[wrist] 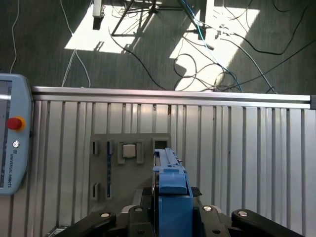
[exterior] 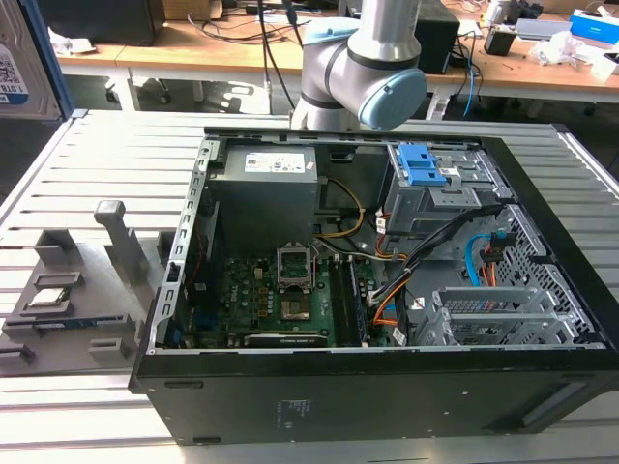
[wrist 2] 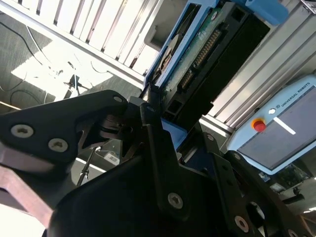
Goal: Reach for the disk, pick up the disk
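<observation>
- Carrying everything, the slatted metal table runs under the whole scene; in the first wrist view its long edge rail borders a floor strewn with cables.
- An open black computer case lies on its side across the middle of the table, with the green board, the cabling and the drive cage exposed.
- The silver-and-blue robot arm rises behind the case, at the far edge of the table.
- A pale blue teach pendant lies on the slats right at the table's edge rail, apart from the tray.
- A gray fixture tray sits flat on the table beside the case, toward the exterior view's left edge.
- The disk is off the table, held in the air above the tray's end of it. Its blue bracket and green connector edge show in the second wrist view, and its labelled face sits at the exterior view's left border.
- The pincer is clamped narrow on the disk, with black fingers pressing both sides of the blue bracket.
- A blue latch pair sits atop the drive cage inside the case.
- A small square processor chip rests in a tray pocket.
</observation>
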Tool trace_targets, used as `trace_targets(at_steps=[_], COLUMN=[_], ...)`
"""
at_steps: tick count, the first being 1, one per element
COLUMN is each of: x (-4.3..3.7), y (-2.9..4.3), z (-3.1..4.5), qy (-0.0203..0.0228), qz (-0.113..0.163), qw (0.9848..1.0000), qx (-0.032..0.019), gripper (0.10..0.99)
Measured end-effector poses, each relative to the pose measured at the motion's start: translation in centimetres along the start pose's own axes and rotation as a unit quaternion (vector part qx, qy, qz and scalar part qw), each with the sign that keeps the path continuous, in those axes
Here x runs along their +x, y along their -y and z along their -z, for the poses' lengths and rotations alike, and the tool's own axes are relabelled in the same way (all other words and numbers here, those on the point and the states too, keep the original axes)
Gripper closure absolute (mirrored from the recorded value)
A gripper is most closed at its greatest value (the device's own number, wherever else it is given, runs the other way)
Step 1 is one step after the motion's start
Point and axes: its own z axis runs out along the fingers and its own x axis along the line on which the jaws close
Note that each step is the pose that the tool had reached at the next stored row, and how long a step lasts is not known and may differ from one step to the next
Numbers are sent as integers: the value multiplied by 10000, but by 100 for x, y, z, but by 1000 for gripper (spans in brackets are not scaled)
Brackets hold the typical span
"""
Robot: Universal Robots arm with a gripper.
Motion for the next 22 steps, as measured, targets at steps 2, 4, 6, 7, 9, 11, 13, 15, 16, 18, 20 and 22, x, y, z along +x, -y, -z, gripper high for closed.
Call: trace_targets(at_steps=[2, 4, 6, 7, 9, 11, 13, 15, 16, 18, 20, 22], x=[0, 1, 1, 1, 1, 1, 1, 2, 2, 2, 2, 3], y=[-2, -4, -5, -6, -8, -10, -11, -13, -14, -14, -16, -17], z=[59, 121, 163, 188, 247, 302, 341, 413, 434, 478, 535, 579], qy=[0, 0, 1, 1, 1, 1, 1, 2, 2, 2, 2, 2], qz=[0, 0, 0, 0, 0, 0, 0, 0, 0, 0, 0, 0], qw=[10000, 10000, 10000, 10000, 10000, 10000, 10000, 10000, 10000, 10000, 10000, 10000], qx=[-6, -12, -16, -18, -24, -30, -34, -42, -45, -50, -57, -62], gripper=[722, 722, 722, 722, 722, 722, 722, 722, 722, 722, 722, 722])
